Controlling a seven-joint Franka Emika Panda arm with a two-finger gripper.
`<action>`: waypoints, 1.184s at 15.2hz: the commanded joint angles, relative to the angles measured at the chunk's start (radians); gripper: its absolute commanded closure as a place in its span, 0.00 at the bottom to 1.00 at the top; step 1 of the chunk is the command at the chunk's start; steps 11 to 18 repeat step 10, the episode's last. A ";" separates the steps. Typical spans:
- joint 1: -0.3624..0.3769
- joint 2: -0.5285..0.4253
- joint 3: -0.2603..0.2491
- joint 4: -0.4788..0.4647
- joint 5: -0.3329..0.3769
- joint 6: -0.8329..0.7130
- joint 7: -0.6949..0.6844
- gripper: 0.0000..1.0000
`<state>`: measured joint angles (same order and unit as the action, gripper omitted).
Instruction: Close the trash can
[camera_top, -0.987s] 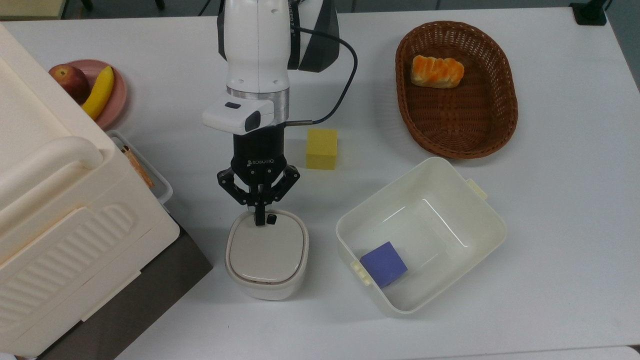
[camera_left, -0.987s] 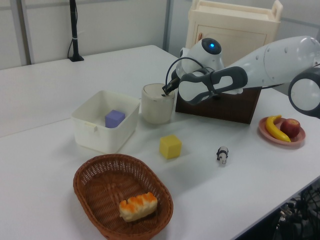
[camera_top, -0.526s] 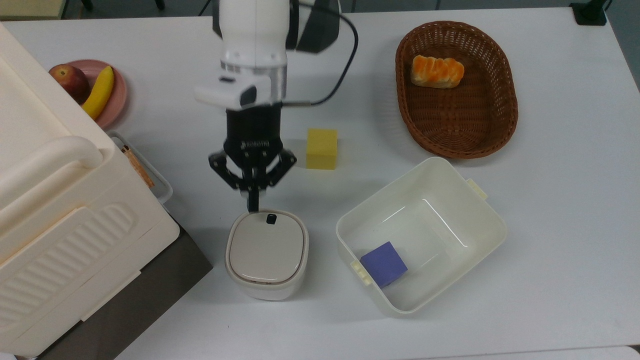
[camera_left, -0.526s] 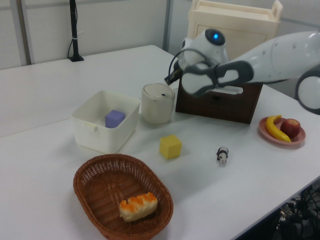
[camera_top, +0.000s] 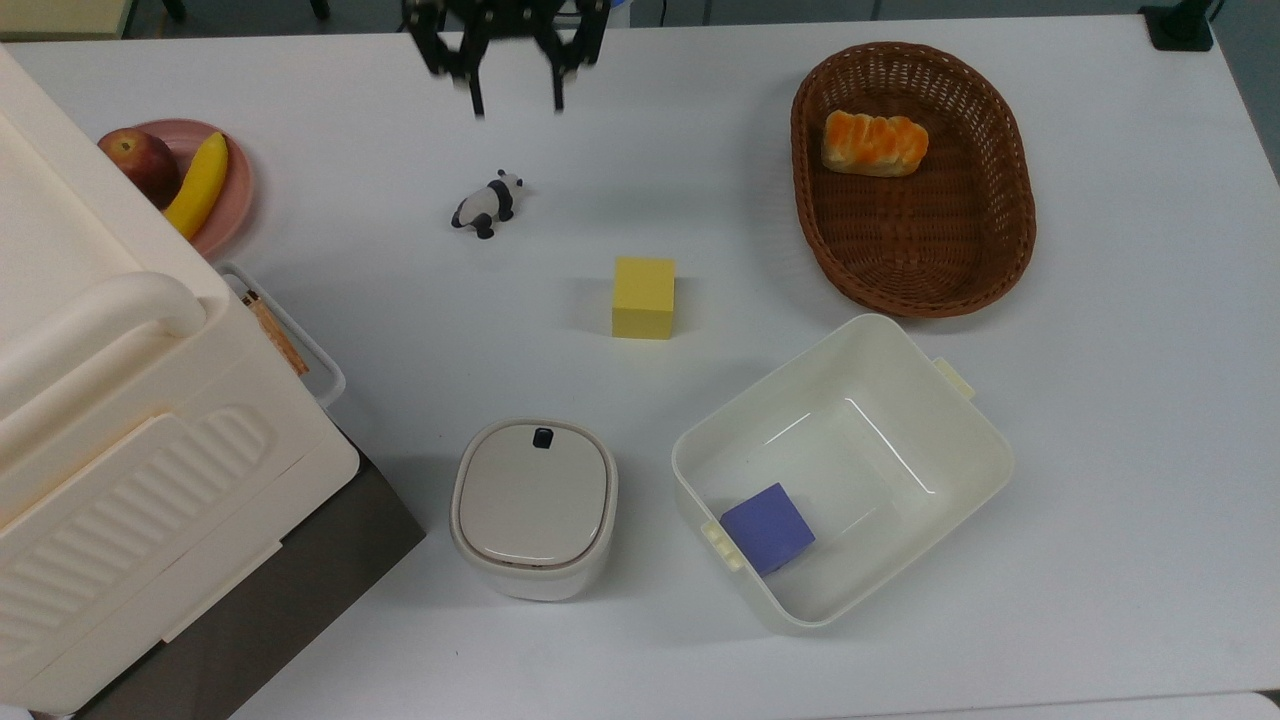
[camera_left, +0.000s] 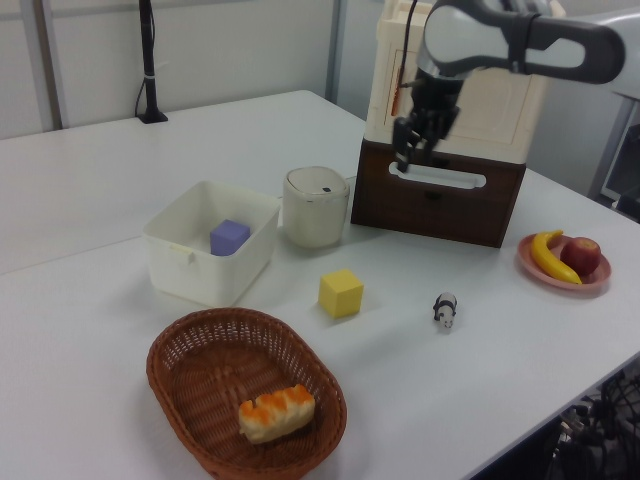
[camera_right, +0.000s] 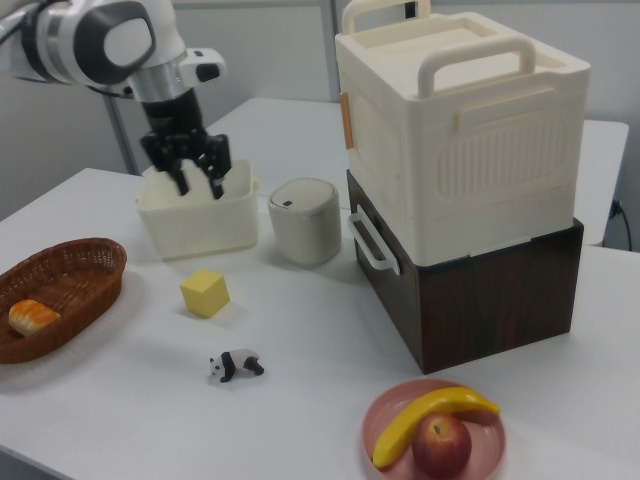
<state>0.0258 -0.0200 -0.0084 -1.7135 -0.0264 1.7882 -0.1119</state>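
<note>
bin (camera_top: 533, 508) lid flat and shut, its black button (camera_top: 543, 437) at the lid's 12 o'clock edge in the top view – it stands on the table (camera_top: 1100, 420) between the ribbed box (camera_top: 130, 440) at its 9 o'clock and the tub (camera_top: 843, 470) at its 3. gripper (camera_top: 517, 103) sits well apart at the bin's 12 o'clock, fingers spread, holding nothing – a panda toy (camera_top: 487, 204) lies just at its 6, a yellow block (camera_top: 643, 297) near its 5.
</note>
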 joint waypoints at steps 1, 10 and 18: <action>0.014 -0.055 -0.012 0.026 0.010 -0.206 0.169 0.00; 0.005 -0.054 -0.057 0.071 0.023 -0.227 0.118 0.00; 0.005 -0.054 -0.057 0.071 0.023 -0.227 0.118 0.00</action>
